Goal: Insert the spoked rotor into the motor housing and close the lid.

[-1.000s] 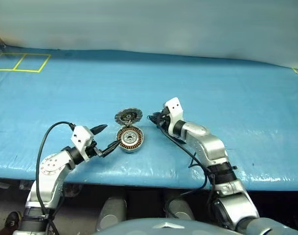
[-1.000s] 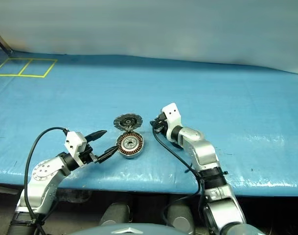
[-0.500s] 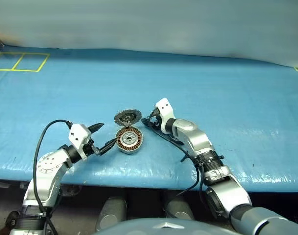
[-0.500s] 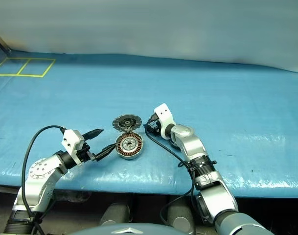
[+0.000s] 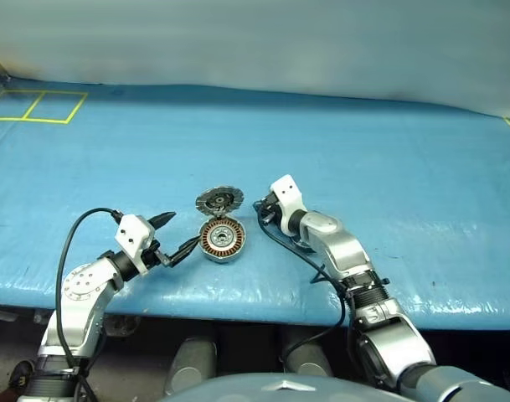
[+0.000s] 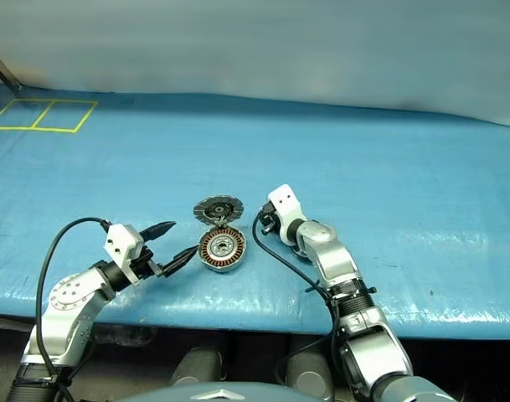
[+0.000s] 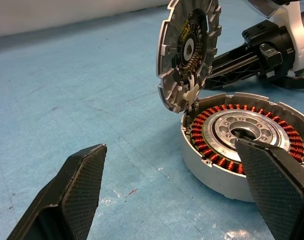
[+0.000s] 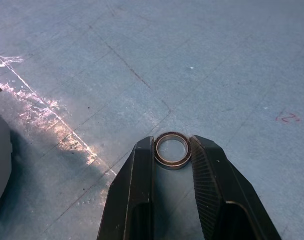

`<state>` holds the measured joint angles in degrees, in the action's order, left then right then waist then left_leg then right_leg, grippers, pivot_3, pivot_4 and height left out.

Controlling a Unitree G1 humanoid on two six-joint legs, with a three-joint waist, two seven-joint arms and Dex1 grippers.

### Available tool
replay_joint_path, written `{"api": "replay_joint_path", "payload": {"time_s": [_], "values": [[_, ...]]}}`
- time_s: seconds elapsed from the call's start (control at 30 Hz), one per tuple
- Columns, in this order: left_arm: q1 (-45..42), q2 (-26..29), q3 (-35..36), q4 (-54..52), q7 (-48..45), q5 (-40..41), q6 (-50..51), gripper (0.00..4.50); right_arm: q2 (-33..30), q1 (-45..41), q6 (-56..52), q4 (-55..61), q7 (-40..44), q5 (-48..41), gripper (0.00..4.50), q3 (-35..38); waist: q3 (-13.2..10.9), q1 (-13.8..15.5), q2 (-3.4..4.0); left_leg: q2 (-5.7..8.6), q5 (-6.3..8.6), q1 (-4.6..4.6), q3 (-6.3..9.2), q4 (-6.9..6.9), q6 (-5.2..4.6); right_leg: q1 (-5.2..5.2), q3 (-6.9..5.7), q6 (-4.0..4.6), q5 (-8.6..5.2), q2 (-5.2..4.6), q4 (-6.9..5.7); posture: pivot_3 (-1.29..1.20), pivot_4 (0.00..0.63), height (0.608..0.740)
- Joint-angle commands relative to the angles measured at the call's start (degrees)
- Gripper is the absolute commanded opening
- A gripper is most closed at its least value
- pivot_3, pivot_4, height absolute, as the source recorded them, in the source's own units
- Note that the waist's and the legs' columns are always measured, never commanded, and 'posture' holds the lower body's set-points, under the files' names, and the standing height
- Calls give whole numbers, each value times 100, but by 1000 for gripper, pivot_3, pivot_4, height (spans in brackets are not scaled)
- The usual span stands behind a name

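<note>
The motor housing (image 5: 222, 239), a silver cup with copper windings, sits on the blue table with its lid (image 5: 219, 201) standing upright and open at its far edge. My left gripper (image 5: 181, 232) is open just left of the housing (image 7: 211, 175), one finger (image 7: 271, 185) at its near rim and not touching. Right of the lid (image 7: 187, 50), my right gripper (image 5: 261, 209) is low on the table. Its fingers (image 8: 142, 165) are shut on a small metal ring (image 8: 170, 165) with an open centre and no spokes. The spoked rotor is mostly hidden beneath my right wrist.
The blue table cover (image 5: 363, 151) stretches wide behind and to the right. Yellow tape squares (image 5: 37, 106) mark its far left corner. The table's front edge (image 5: 238, 306) runs beneath my arms. Black cables (image 5: 301, 251) trail from both wrists.
My right hand has sunk a little toward the table beside the lid. The left arm, housing and lid have stayed put.
</note>
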<state>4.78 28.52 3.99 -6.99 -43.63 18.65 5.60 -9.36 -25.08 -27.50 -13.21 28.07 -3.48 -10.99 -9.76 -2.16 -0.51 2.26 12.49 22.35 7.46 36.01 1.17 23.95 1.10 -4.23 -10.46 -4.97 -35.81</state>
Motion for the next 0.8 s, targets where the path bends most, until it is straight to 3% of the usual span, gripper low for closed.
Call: {"api": "replay_joint_path", "payload": {"time_s": [0.03,0.4,0.8], "values": [[-48,-7,34,-184,-83,89,-108,4500,-165,344,-326,910,101,-118,698,12,0,8,0,0,0,1,0,0,0,1,0,0,0,0,0,0,150,740],[-186,-63,-42,-10,-474,181,-184,4500,-748,1222,-1595,3644,521,-707,698,-317,-1,1,0,-4,0,19,1,0,0,19,-3,2,-5,-1,-1,0,150,740],[-73,29,-6,25,-790,114,-369,4500,-481,840,-1504,3378,480,-726,698,-1012,-2,5,-2,-4,0,26,-2,0,0,27,-4,2,-4,-2,0,0,150,740]]}}
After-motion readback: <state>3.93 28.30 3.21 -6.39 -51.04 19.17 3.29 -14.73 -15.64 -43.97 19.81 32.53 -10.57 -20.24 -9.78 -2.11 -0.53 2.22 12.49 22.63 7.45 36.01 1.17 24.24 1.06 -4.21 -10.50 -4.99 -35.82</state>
